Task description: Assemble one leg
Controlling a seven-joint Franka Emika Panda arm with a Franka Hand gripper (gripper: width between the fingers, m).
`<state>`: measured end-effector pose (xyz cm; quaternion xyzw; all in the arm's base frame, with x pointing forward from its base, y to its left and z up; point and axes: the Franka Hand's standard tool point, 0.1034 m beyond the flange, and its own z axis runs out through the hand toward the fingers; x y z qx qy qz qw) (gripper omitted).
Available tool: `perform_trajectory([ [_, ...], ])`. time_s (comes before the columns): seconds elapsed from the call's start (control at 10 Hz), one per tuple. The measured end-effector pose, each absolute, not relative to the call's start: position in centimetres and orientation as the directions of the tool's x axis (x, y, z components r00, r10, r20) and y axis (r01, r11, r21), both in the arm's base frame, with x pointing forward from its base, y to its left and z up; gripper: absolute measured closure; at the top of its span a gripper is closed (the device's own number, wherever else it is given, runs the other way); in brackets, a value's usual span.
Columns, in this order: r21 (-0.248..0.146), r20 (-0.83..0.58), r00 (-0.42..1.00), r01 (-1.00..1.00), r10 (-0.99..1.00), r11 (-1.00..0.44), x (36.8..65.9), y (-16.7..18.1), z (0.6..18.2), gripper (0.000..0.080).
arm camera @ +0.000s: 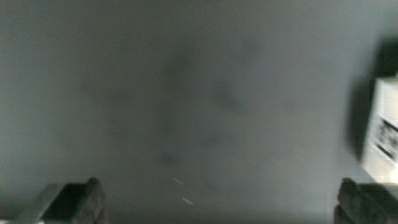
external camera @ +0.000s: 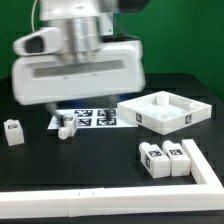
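Several white legs with black-and-white tags lie on the black table in the exterior view. One [external camera: 13, 131] is at the exterior view's left and one [external camera: 67, 126] lies by the marker board [external camera: 95, 118]. Two more [external camera: 152, 158] [external camera: 178, 160] lie side by side at the front right. The arm's blurred white hand [external camera: 75, 70] hangs above the marker board, and its fingertips show blurred there. In the wrist view my gripper [arm camera: 222, 205] is open wide over bare dark table with nothing between the fingers [arm camera: 75, 200]. A white tagged piece [arm camera: 382, 130] shows at that frame's edge; I cannot tell which part it is.
The big flat white rimmed tray-like piece [external camera: 165, 110] lies at the exterior view's right. A white rail [external camera: 100, 205] runs along the front edge and turns up beside the two front legs at the right.
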<state>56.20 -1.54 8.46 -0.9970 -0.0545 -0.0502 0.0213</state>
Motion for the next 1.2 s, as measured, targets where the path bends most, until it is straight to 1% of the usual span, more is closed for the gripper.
perform_trajectory([
  [0.1, -0.039, 0.095, 0.989, 0.121, 0.117, -0.992, 56.0, 0.3, 8.1, 0.015],
  [0.6, -0.042, 0.092, 0.988, 0.129, 0.125, -0.991, 55.9, 0.5, 7.9, 0.015],
  [0.7, -0.065, 0.078, 0.993, 0.094, 0.089, -0.993, 55.5, 1.5, 7.2, 0.015],
  [0.8, -0.08, 0.075, 0.993, 0.099, 0.094, -0.992, 55.3, 3.4, 6.2, 0.015],
  [1.0, -0.081, 0.111, 0.988, 0.121, 0.112, -0.989, 55.5, 5.3, 4.4, 0.015],
  [1.1, -0.082, 0.112, 0.987, 0.127, 0.117, -0.989, 55.3, 6.0, 3.9, 0.015],
  [1.2, -0.082, 0.115, 0.986, 0.129, 0.12, -0.988, 55.3, 6.2, 4.1, 0.015],
])
